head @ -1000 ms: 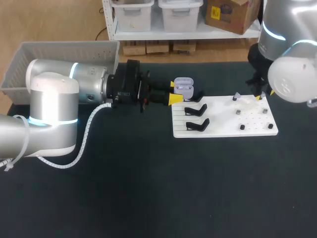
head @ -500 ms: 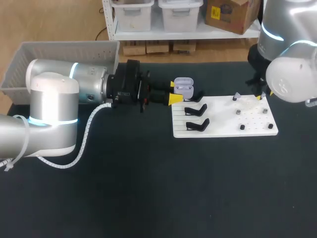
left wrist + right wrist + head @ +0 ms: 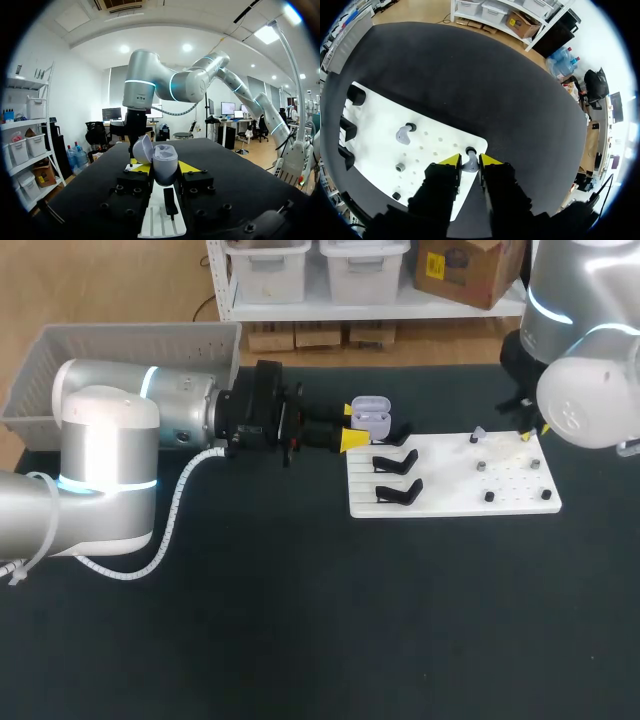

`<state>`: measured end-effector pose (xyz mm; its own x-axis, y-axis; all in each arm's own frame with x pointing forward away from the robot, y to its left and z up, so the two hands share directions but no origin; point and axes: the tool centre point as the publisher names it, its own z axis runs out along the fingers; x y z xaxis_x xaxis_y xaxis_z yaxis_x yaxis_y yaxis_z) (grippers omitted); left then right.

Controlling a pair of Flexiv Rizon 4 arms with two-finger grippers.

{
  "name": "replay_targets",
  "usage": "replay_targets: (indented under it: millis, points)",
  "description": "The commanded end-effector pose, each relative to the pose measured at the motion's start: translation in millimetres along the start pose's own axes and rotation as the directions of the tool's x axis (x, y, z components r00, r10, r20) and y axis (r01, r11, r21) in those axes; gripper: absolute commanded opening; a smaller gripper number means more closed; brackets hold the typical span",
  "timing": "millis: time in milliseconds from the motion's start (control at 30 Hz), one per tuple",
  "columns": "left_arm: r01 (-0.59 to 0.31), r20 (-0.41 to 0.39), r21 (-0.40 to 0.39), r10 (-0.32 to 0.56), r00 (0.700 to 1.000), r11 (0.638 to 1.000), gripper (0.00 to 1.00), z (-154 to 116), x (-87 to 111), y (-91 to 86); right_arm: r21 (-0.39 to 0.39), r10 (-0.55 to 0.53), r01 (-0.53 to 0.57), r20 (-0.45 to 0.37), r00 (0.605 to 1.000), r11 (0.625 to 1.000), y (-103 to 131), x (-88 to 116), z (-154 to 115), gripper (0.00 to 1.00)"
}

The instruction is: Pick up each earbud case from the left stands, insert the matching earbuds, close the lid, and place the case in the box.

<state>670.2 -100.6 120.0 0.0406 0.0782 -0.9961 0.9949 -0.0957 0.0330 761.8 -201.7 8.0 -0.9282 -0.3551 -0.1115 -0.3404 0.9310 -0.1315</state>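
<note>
On the dark table [image 3: 300, 640], one grey box [image 3: 130, 345] sits at the 10 o'clock corner. One white board [image 3: 450, 490] lies toward 2 o'clock. Three black stands [image 3: 398, 491] line the board's 9 o'clock edge. One lilac case [image 3: 370, 412], lid open, is held up off the stands by the left gripper. The left gripper [image 3: 350, 425] has its fingers closed, one on each side of the case. Five dark pegs [image 3: 489, 496] show on the board's 3 o'clock half. There are two lilac earbuds. The free earbud [image 3: 402, 134] sits on a peg. The held earbud [image 3: 469, 164] is pinched between the fingers of the right gripper [image 3: 470, 160] near the board's 1 o'clock corner.
</note>
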Motion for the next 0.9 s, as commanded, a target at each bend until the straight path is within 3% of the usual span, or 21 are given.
replay_targets:
  millis: [33, 300, 700, 900]
  points:
    - [-0.003, 0.003, -0.002, 0.003, 1.0, 1.0, 0.0, 0, 1.0, -0.4, 0.003, 0.002, -0.002, 0.004, 1.0, 1.0, 0, 1, 0, 0.0]
    - [-0.003, 0.003, -0.002, 0.003, 1.0, 1.0, 0.0, 0, 1.0, -0.4, 0.03, 0.017, -0.017, 0.005, 1.0, 0.999, 3, 6, -11, 0.0]
    - [-0.003, 0.003, -0.002, 0.003, 1.0, 1.0, 0.0, 0, 1.0, -0.4, 0.026, 0.118, -0.117, -0.015, 0.993, 0.993, 21, 32, -73, 0.0]
    - [-0.018, 0.01, 0.0, 0.018, 1.0, 1.0, 0.0, 6, 2.0, -0.7, 0.049, 0.146, -0.144, -0.052, 0.988, 0.988, 29, 41, -88, 0.0]
